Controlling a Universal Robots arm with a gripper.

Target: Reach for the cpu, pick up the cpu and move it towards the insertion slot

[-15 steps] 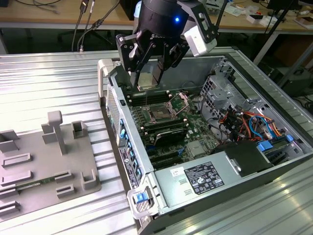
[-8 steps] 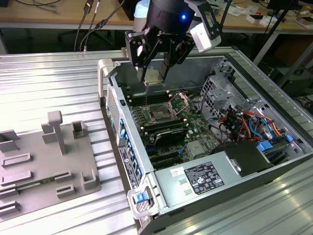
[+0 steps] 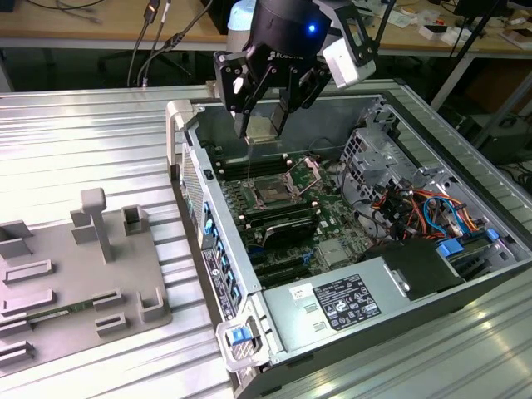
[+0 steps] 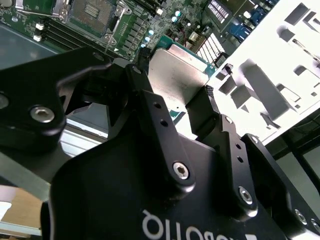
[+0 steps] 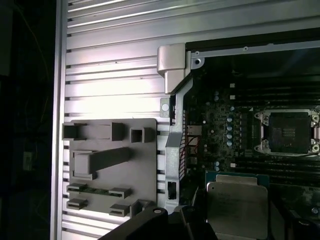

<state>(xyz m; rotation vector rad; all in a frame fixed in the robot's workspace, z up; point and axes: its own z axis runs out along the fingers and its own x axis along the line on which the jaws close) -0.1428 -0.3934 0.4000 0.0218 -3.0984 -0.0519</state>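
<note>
1. Exterior view: the black tool (image 3: 263, 125) hangs over the open computer case (image 3: 274, 324), its fingers clenched on the cpu (image 3: 261, 127), a pale silvery square held clear of the motherboard (image 3: 287, 212).
2. Second wrist view: the tool (image 4: 172, 107) grips the cpu (image 4: 175, 75) by two opposite edges, one black finger (image 4: 202, 112) pressed against the chip's side; the metal top faces the camera and a thin green rim shows along the far edge.
3. First wrist view: the cpu (image 5: 235, 205) lies flat in the grasp, above the board and just beside the case's left wall.
4. The insertion slot (image 3: 273, 193) sits on the motherboard almost straight below the cpu in the exterior view, a dark square with a brownish centre inside a silver frame. Its cover frame is tipped up on the side toward the exterior view's right.
5. In both wrist views the insertion slot (image 5: 289, 131) (image 4: 94, 11) is uncovered, near the cpu but not touching it.
6. Long black memory slots (image 3: 287, 229) run alongside the insertion slot.
7. Farther from the cpu, a drive cage with orange and blue cables (image 3: 424, 204) fills the case's end toward the exterior view's right.
8. Outside the case, on the ribbed metal desk (image 3: 91, 141), lies a grey plastic tray (image 3: 79, 266) with raised blocks, well apart from the cpu.
</note>
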